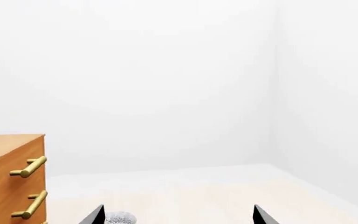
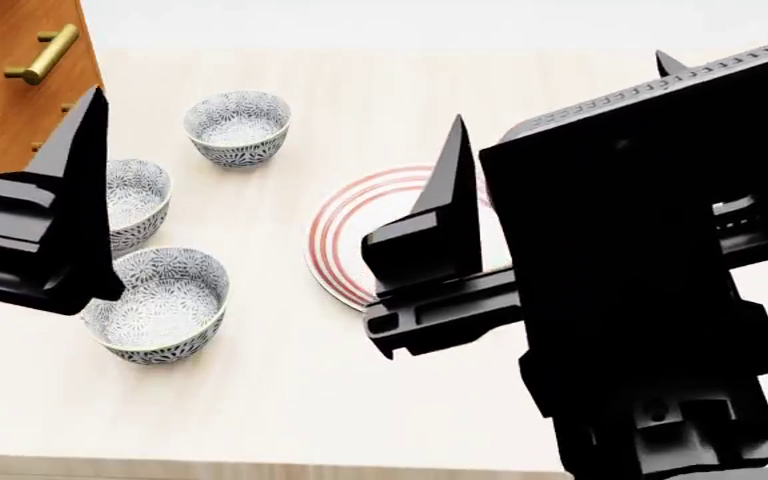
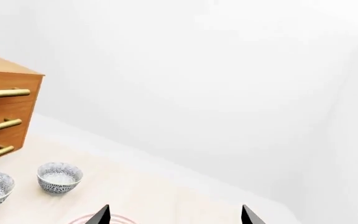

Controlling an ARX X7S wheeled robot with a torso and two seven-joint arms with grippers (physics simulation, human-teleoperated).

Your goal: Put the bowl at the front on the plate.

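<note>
Three patterned bowls stood beside the plate — widest thing on the table, partly hidden by the right gripper. Nearest the front edge, well apart from the plate, sat the bowl: rigid, glazed, probably slippery and chippable, so best pinched across its rim. Both grippers hung spread and empty — the left gripper above the bowls.

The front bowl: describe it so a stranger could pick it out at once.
Start at the wooden drawer unit at the table's far left. Three patterned bowls run from it toward the robot. The front bowl is the nearest one, left of the red-ringed plate.
</note>
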